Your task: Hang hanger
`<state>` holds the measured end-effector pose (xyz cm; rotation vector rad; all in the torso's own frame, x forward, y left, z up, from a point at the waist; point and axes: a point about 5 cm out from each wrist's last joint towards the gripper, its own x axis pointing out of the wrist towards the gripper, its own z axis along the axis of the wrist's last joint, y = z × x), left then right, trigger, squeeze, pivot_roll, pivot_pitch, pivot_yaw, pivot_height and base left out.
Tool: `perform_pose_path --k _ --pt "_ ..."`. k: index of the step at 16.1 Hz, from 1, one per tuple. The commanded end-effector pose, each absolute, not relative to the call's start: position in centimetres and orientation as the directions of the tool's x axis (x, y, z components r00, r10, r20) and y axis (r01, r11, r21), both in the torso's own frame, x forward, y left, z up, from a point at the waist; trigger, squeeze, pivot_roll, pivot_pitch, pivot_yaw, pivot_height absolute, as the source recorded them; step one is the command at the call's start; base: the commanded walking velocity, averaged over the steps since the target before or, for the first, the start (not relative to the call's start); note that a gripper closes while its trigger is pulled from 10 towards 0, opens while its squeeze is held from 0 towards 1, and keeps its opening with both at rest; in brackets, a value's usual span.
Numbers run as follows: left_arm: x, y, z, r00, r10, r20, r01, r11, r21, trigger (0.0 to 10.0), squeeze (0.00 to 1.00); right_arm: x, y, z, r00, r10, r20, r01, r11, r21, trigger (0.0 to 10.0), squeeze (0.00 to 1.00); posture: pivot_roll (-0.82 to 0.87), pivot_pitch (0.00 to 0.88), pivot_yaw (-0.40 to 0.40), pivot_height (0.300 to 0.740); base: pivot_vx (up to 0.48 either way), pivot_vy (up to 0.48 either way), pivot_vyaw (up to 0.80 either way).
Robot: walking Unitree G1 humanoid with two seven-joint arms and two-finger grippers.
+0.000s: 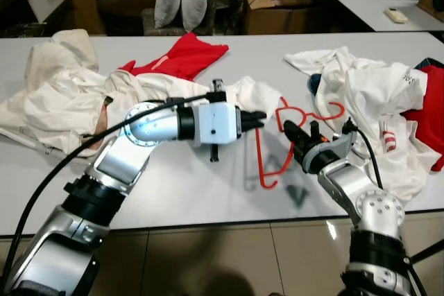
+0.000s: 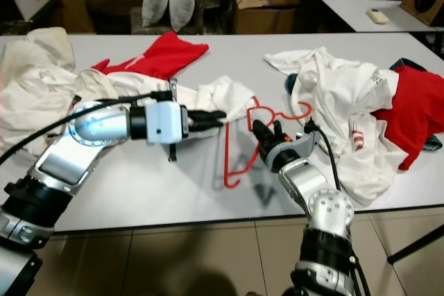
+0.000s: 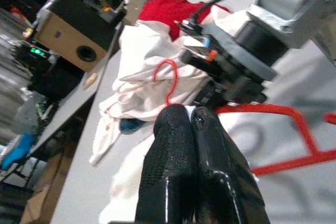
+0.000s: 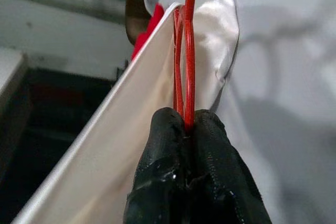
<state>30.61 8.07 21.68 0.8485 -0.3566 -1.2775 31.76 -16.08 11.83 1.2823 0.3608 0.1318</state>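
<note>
Left eye view: white clothes (image 1: 374,95) crowd red hanger (image 1: 267,161), right gripper (image 1: 297,136) clamping it.

The red hanger (image 1: 277,145) is partly hidden behind the right gripper (image 1: 298,134). At the frame's right edge, the red garment (image 1: 429,119) is cut off.

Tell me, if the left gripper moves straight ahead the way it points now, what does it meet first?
Most likely the thin red wire hanger that the right gripper holds. The left gripper, jaws shut, points across the white table at it; depth is unclear.
</note>
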Motion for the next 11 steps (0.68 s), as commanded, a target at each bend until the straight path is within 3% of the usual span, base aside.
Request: perform_pose_path --k 1,3,7,10,11 --pt "30.4 7.9 21.3 0.281 -0.931 -0.234 0.703 0.034 0.711 0.0 0.00 32.4 -16.8 12.4 0.956 0.246 -0.157 0.100 0.230 0.968 10.0 0.00 -0.18 0.000 0.007 0.740 0.000 0.000 0.00" --pt "31.3 8.4 20.1 0.356 -0.897 -0.262 0.714 0.080 0.696 0.0 0.00 33.8 -16.9 13.8 0.978 0.191 -0.086 0.061 0.134 0.989 10.0 0.00 -0.18 0.000 0.009 0.740 0.000 0.000 0.00" --pt "31.5 8.8 19.3 0.373 -0.883 -0.284 0.745 0.102 0.659 0.0 0.00 35.7 -15.7 15.7 0.994 0.111 0.014 -0.013 -0.014 1.000 10.0 0.00 -0.17 0.000 0.009 0.740 0.000 0.000 0.00" --pt "31.3 9.0 19.2 0.361 -0.885 -0.293 0.750 0.088 0.656 0.0 0.00 36.4 -14.6 16.2 0.993 0.117 0.023 -0.019 -0.032 0.999 10.0 0.00 -0.17 0.000 0.004 0.740 0.000 0.000 0.00" --pt "31.2 8.7 19.7 0.352 -0.902 -0.251 0.756 0.116 0.644 0.0 0.00 36.7 -14.4 16.1 0.994 0.110 0.002 -0.005 0.028 1.000 10.0 0.00 -0.17 0.000 0.004 0.740 0.000 0.000 0.00"
